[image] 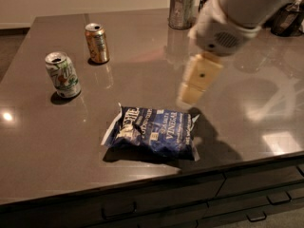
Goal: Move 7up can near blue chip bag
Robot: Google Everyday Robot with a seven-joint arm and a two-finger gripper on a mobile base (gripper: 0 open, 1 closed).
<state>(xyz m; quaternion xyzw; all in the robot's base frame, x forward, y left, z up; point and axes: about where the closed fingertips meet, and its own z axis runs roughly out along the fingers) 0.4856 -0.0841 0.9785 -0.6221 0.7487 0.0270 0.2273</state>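
Note:
The 7up can [62, 75], white and silver with green lettering, stands upright at the left of the dark table [42, 146]. The blue chip bag [154, 132] lies flat near the table's front edge, at the middle. My gripper [190, 95], cream-coloured under a white wrist, hangs over the table just behind the bag's right end, far to the right of the 7up can. It holds nothing that I can see.
A gold-orange can [97, 42] stands behind the 7up can. A metal cup [183, 11] with utensils stands at the back. A dark wire basket [289, 20] is at the back right. Drawers [256, 189] run below the front edge.

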